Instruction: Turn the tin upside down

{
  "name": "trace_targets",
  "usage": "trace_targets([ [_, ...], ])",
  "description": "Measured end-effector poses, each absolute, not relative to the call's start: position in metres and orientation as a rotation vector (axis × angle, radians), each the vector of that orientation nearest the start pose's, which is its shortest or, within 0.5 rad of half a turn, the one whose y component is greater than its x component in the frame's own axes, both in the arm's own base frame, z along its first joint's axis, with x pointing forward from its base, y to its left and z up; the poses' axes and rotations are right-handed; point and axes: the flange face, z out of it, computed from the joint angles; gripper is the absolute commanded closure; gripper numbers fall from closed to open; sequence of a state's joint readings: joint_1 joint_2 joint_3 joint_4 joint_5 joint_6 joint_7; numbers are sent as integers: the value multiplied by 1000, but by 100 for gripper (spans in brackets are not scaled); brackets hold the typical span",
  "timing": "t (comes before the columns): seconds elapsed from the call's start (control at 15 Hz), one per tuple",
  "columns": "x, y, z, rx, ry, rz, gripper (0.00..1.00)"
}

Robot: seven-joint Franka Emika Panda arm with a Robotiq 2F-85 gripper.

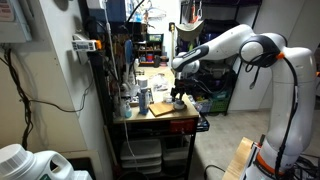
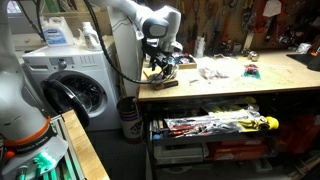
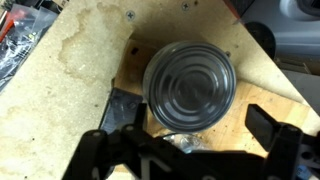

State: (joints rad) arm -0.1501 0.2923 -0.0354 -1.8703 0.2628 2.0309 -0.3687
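I see the pincer (image 3: 192,110) released, above the tin (image 3: 190,82) at frame centre, on the desk (image 3: 60,80).

Claw (image 1: 179,98) above cluttered workbench (image 1: 150,119)

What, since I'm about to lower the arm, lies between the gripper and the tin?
Nothing visible. In the wrist view the tin lies uncovered under the open gripper; a dark piece lies beside it, not over it.
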Motion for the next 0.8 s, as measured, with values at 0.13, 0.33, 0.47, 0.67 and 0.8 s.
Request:
trace_targets([
  [0.13, 601, -97, 350, -2895, -74, 96, 0],
  [0.33, 603, -95, 352, -2894, -102, 87, 0],
  [0.47, 605, -92, 355, -2895, -167, 75, 0],
  [0.67, 605, -87, 360, -2925, -288, 74, 0],
  [0.8, 605, -84, 361, -2939, -363, 85, 0],
])
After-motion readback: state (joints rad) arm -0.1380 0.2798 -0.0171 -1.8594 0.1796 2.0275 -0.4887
